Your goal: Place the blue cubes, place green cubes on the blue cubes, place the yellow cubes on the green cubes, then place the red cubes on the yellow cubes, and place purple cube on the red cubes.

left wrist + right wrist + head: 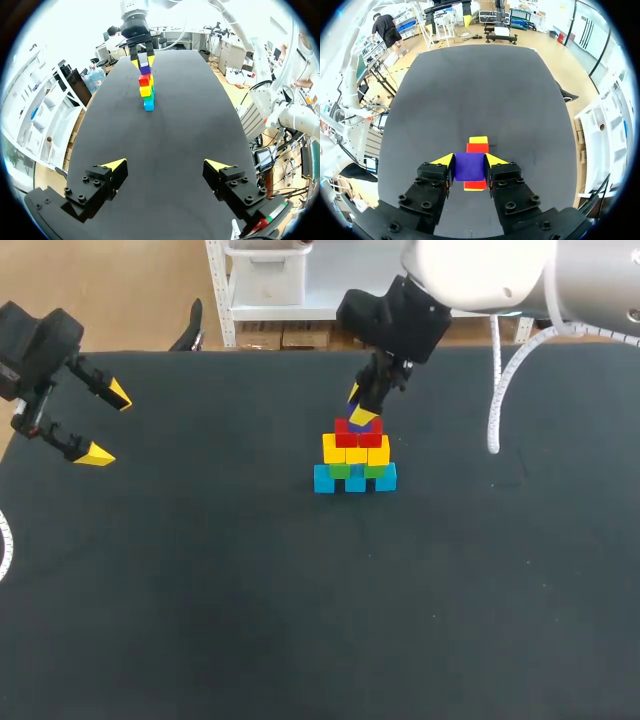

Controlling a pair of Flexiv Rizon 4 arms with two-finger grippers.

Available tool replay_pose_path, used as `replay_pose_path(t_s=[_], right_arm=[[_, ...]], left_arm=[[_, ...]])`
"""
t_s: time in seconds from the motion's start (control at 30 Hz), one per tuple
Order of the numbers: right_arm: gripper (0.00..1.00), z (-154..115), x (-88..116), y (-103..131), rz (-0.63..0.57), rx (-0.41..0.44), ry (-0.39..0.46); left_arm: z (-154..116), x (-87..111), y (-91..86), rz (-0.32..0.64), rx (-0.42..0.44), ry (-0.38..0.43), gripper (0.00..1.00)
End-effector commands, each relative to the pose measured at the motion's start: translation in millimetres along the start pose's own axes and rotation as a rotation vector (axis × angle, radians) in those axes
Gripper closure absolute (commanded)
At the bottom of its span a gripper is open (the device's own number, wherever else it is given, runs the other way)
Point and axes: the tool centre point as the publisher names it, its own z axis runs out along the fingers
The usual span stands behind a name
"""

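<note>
The right pincer [469, 159] is clamping the purple cube [469, 168] from two sides, holding it directly over the red cubes [358, 438]; whether it is touching them is unclear. The red cubes are sitting on the yellow cubes [356, 452], which are resting on the green cubes [341, 470] above the blue cubes [324, 480] on the bench [300, 620]. The left pincer [166, 164] is hanging with its fingers wide apart, well away from the stack at the bench's left side.

The right tool [358, 405] grips the purple cube [357, 426] atop the stacked cubes [355, 455]; the left tool [108, 424] gapes well apart.
</note>
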Motion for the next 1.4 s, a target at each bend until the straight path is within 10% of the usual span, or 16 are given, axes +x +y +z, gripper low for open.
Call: replay_pose_path(t_s=[0.03, 0.43, 0.77, 1.13, 1.2, 1.33, 1.4], right_arm=[[1.0, 0.4, -0.5, -2.3, 0.001, -0.005, -0.001], [1.0, 0.9, 0.1, -2.9, 0.004, -0.011, 0.001], [0.69, 0.1, 0.4, -3.9, 0.007, -0.009, -0.007], [0.57, 0.3, -0.2, -4.0, 0.002, -0.014, -0.004], [0.36, 0.5, -0.1, -3.9, 0.003, -0.016, -0.003], [0.27, 0.7, -0.1, -3.8, 0.005, -0.017, -0.004], [0.0, 0.7, 0.0, -3.7, 0.007, -0.016, -0.005]], left_arm=[[-0.2, 1.5, -1.0, 0.004, -0.003, -0.004, 0.0], [-0.2, 1.5, -1.0, 0.004, -0.003, -0.004, 0.0], [-0.2, 1.5, -1.0, 0.004, -0.003, -0.004, 0.0], [-0.2, 1.5, -1.0, 0.004, -0.003, -0.004, 0.0], [-0.2, 1.5, -1.0, 0.004, -0.003, -0.004, 0.0], [-0.2, 1.5, -1.0, 0.004, -0.003, -0.004, 0.0], [-0.2, 1.5, -1.0, 0.004, -0.003, -0.004, 0.0]])
